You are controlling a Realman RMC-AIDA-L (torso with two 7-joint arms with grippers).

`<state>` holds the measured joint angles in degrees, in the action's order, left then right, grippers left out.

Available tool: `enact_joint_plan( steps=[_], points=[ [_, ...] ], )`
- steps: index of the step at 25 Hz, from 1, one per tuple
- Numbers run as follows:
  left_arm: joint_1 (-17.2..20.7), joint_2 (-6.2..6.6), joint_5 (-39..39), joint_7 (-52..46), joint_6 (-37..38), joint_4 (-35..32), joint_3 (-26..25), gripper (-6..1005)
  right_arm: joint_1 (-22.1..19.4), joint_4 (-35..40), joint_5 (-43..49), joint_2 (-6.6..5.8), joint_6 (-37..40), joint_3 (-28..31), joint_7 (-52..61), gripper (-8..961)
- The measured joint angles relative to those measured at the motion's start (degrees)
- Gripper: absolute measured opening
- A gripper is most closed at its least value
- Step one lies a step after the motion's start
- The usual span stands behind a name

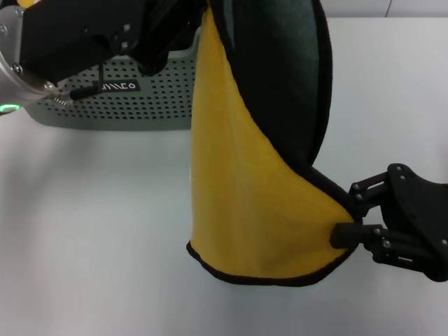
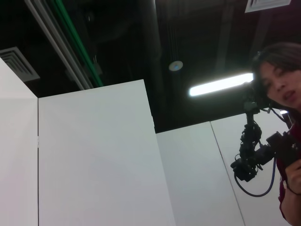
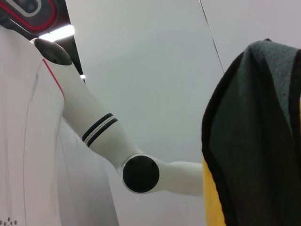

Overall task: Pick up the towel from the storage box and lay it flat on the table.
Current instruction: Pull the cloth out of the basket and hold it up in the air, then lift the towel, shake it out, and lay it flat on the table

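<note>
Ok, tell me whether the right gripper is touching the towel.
Touching. In the head view the right gripper meets the lower corner of the hanging towel, its dark fingertip pressed against the black edging with no gap showing.

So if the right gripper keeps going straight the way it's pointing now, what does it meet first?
The right gripper points leftward at the hanging soft yellow towel; its tip already appears to be at the towel's black-trimmed edge, so probably that, though depth is unclear.

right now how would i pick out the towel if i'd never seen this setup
On the white table, look just right of the grey-green storage box. The towel hangs there, off the surface, right end effector at its lower corner. It alone is bright yellow, black-edged, dark on its reverse.
</note>
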<state>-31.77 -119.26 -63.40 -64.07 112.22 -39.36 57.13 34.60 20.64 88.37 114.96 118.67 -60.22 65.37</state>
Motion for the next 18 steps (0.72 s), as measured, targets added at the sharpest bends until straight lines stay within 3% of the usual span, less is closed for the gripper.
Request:
enact_joint_plan(
  steps=[3, 9, 13, 18],
  points=[
    [0.24, -0.07, 0.18, 0.00, 0.09, 0.08, 0.00, 20, -0.28, -0.05, 0.00, 0.00, 0.00, 0.07, 0.00, 248],
    [0.31, -0.10, 0.14, 0.00, 0.11, 0.09, 0.01, 21, -1.12, 0.03, -0.13, -0.06, 0.00, 0.53, -0.42, 127],
    [0.62, -0.02, -1.19, 0.06, -0.04, 0.12, 0.15, 21, -2.74, 0.18, -0.36, 0.21, 0.00, 4.04, -2.50, 78],
    [2.35, 0.51, -3.12, 0.43, -0.54, 0.15, 0.07, 21, -5.20, 3.38, -0.98, -0.31, 1.27, 8.81, -1.62, 44]
  ],
)
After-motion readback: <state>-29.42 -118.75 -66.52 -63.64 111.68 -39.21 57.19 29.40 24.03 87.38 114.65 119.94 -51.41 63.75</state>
